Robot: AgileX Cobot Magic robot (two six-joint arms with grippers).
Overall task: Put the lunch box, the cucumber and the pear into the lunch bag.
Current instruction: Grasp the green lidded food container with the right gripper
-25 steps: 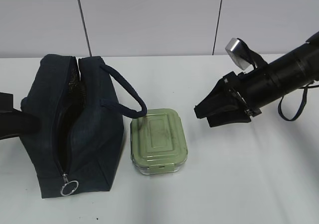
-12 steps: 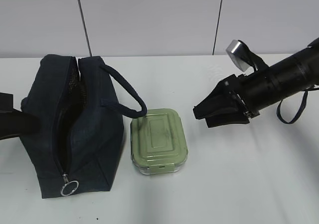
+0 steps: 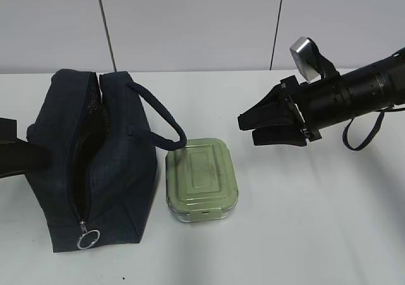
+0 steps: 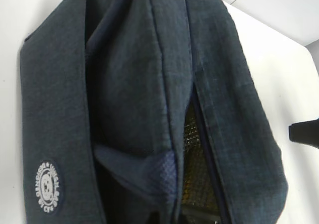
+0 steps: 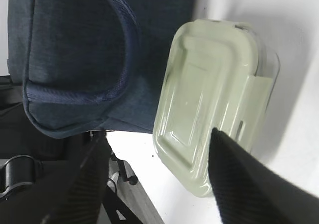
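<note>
Your right gripper [image 3: 248,128] is nearer, fingers apart and empty; the box [image 3: 202,179] lies on the table beside the bag [image 3: 88,164], down-left of it; left gripper's shut, beside the bag.

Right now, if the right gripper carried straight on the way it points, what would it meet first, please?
Probably the lunch box: the open right gripper points left and downward towards it, and the box fills its wrist view. Depth is unclear.
</note>
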